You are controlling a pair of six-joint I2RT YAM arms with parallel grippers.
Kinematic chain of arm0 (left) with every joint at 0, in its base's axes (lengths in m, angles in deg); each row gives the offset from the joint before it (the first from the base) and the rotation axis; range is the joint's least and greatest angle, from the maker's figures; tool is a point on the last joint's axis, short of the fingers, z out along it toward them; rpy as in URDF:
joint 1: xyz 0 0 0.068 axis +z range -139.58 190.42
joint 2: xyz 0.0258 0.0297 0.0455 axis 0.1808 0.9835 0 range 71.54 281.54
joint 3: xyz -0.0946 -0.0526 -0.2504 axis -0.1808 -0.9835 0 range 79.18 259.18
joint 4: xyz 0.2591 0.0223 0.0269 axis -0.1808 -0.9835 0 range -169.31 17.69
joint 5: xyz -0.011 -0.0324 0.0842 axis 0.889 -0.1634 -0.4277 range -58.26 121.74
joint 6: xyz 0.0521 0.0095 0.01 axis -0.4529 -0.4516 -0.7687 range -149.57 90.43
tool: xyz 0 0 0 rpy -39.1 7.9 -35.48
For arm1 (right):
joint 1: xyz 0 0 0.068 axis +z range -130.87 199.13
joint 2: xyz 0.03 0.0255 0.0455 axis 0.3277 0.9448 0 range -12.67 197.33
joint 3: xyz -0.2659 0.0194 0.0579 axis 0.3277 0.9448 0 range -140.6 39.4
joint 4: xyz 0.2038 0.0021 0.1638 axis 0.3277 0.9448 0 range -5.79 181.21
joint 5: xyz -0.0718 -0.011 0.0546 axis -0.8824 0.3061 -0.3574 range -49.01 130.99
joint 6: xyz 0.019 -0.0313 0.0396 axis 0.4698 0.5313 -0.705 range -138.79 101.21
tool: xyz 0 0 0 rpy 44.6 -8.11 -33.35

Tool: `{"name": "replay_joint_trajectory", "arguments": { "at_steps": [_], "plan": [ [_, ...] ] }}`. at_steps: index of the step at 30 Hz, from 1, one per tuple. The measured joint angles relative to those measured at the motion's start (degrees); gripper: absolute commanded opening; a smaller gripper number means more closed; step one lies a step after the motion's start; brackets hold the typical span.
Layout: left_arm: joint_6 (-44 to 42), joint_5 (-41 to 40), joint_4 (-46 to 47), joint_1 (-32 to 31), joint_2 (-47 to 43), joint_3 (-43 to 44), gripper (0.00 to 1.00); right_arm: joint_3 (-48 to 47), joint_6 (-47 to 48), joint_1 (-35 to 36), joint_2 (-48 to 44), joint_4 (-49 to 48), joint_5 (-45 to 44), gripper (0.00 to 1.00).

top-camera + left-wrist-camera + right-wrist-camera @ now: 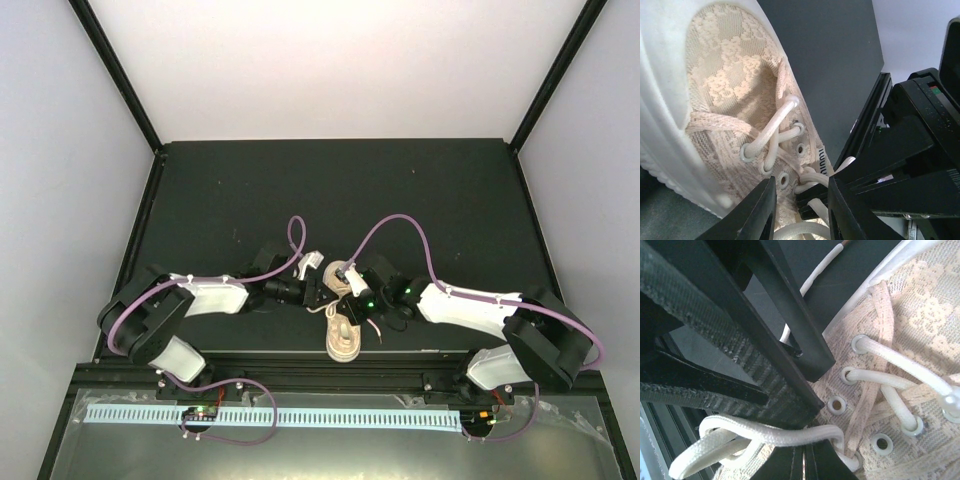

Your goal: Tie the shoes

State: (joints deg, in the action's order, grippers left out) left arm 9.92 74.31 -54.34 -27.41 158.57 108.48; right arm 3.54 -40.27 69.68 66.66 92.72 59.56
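Sneaker (342, 340) at table's (300, 190) near edge; left gripper (800, 202), right gripper (803, 465) crowd its laces (765, 434).

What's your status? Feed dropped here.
Left end effector open over sneaker. Right end effector shut on lace. No bow visible. Both crowded close.

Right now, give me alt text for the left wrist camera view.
A beige-pink lace-fabric sneaker with a white sole fills the left of the frame, off-white laces threaded through its metal eyelets. The left gripper sits at the bottom edge, black fingers apart with lace between them, and the black right gripper crowds in from the right.
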Motion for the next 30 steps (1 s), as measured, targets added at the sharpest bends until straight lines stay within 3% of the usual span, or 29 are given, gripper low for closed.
{"name": "replay_joint_trajectory", "arguments": {
  "at_steps": [13,27,30],
  "plan": [
    [1.73,2.97,2.95,0.26,2.4,0.0,0.3,0.0,0.15,0.0,0.02,0.04,-0.07,0.02],
    [5.27,5.46,7.26,0.33,3.13,-2.23,0.02,0.0,0.15,0.02,0.02,0.39,-0.09,0.02],
    [6.4,6.01,9.2,0.33,3.43,-2.8,0.02,0.0,0.13,0.04,0.02,0.44,-0.22,0.02]
  ]
}}
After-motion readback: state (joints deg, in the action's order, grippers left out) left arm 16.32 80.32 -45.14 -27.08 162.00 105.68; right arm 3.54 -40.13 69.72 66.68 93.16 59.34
